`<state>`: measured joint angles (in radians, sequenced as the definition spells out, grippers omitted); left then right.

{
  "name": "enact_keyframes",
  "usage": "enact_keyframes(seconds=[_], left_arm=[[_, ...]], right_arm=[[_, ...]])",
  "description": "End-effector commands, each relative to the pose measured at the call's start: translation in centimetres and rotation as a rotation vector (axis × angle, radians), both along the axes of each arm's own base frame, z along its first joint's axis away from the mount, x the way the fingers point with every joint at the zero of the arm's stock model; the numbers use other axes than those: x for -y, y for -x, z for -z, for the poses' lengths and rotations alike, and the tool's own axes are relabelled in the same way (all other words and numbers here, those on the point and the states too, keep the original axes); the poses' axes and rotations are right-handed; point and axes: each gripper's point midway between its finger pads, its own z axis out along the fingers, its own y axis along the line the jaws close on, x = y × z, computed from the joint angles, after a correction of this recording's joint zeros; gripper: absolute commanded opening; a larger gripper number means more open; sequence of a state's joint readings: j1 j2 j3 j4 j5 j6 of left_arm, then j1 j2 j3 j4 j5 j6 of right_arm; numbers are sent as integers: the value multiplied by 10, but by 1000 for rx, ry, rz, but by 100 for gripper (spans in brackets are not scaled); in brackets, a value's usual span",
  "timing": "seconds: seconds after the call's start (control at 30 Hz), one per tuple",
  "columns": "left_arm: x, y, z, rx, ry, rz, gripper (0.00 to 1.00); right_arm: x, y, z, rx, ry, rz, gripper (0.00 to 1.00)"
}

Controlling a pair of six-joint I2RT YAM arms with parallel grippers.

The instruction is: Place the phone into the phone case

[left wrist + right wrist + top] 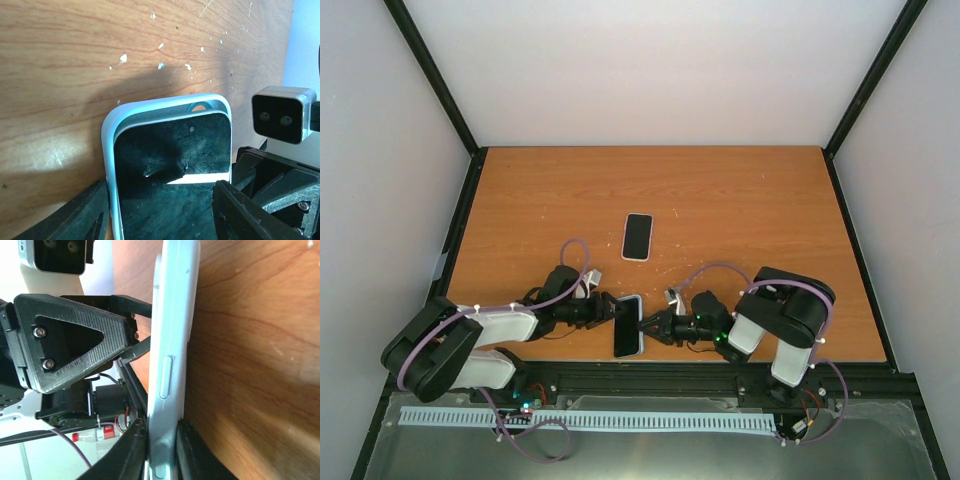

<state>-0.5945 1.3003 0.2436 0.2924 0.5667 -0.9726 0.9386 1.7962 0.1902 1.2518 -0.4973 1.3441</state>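
Note:
A light-blue phone case (639,340) with a black-screened phone (627,326) lying in it is held between both grippers near the table's front edge. In the left wrist view the phone (172,150) sits inside the case (108,150), and a strip of the case's inner wall shows above the phone's far end. My left gripper (612,312) (160,205) has a finger on each side of the case. My right gripper (650,326) (161,445) is shut on the case's edge (172,340), pinching its thickness.
A second dark-screened, white-rimmed phone-shaped object (637,236) lies flat at the table's middle, beyond the grippers. The wooden table (740,210) has black frame posts at its back corners. The right wrist camera (282,114) is close on the right in the left wrist view.

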Motion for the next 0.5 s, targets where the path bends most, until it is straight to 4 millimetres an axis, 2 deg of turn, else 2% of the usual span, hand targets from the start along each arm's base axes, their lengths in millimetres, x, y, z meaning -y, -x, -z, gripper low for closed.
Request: enact_keyframes(seconds=[0.0,0.13,0.27,0.47], left_arm=[[3,2,2,0,7,21,57],[5,1,0,-5,15,15,56],[6,-7,-9,11,1,11,56],[-6,-10,-26,79,-121,-5,56]], right_arm=[[-8,-7,-6,57,5,7,21],[-12,-8,-3,58,22,-3,24],[-10,-12,-2,49,31,29,17],[1,-21,0,-8,29,131,14]])
